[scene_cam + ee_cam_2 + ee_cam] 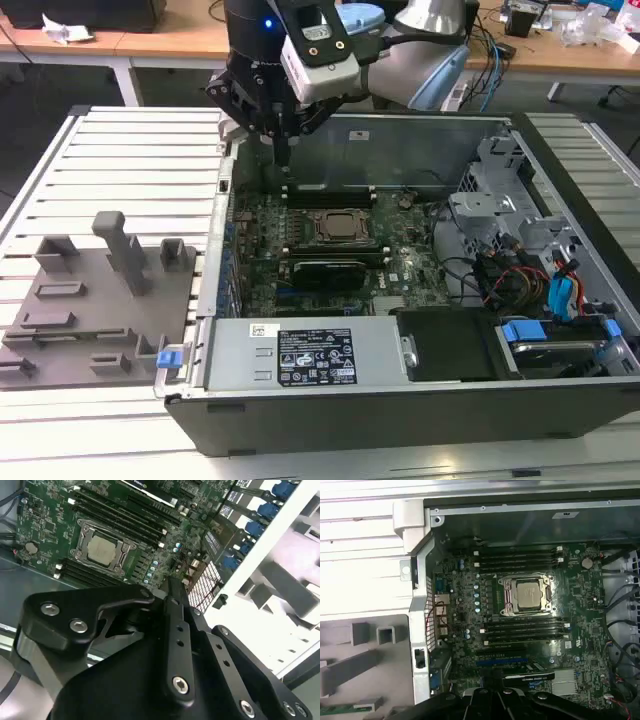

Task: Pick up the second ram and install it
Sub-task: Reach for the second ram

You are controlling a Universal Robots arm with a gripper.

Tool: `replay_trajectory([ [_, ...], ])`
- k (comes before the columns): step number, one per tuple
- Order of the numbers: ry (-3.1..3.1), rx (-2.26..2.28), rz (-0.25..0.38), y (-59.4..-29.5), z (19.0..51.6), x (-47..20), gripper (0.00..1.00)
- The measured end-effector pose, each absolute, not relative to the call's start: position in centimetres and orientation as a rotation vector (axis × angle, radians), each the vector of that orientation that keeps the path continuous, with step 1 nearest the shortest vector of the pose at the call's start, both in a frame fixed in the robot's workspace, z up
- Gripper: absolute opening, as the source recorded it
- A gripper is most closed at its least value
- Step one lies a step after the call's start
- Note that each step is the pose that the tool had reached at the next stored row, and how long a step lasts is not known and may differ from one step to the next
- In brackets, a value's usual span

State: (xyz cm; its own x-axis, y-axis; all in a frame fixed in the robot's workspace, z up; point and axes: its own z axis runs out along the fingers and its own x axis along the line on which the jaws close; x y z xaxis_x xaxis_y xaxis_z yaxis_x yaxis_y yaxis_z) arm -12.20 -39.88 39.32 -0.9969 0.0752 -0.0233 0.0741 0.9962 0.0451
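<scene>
- Your gripper [284, 157] hangs over the open case [400, 420], at the far corner on the exterior view's left. Its tips point down, high above the motherboard [300, 270].
- The gripper is narrow. In the second wrist view the fingers [175, 630] run together to one tip, and you can see nothing between them.
- The ram [337, 710] is the slim green stick at the edge of the first wrist view. It lies flat in the grey tray [390, 680] and is only partly in frame.
- The ram is outside the case, and the gripper is above the board inside it. They are well apart with no contact.
- The case's side wall [420, 630] stands between the ram and the gripper.
- In the exterior view the tray sits on the slatted counter [130, 150], just beside the case on the exterior view's left. Upright blocks stand on it.
- The CPU socket [527, 595] is mid-board, with rows of dark memory slots [517, 557] on two opposite sides of it. You cannot tell whether any slot already has a stick in it.
- In the exterior view the gripper tip is nearest the slot row on the far side of the socket, off toward that row's end on the exterior view's left.
- The power supply [310, 355] fills the near edge of the case. Cables [520, 275] and blue connectors are bunched on the exterior view's right.
</scene>
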Motion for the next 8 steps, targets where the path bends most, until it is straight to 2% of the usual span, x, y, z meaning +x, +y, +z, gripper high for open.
replay_trajectory([
  [8,3.113,0.117,0.069,-39.9,39.3,-16.5,0.11],
])
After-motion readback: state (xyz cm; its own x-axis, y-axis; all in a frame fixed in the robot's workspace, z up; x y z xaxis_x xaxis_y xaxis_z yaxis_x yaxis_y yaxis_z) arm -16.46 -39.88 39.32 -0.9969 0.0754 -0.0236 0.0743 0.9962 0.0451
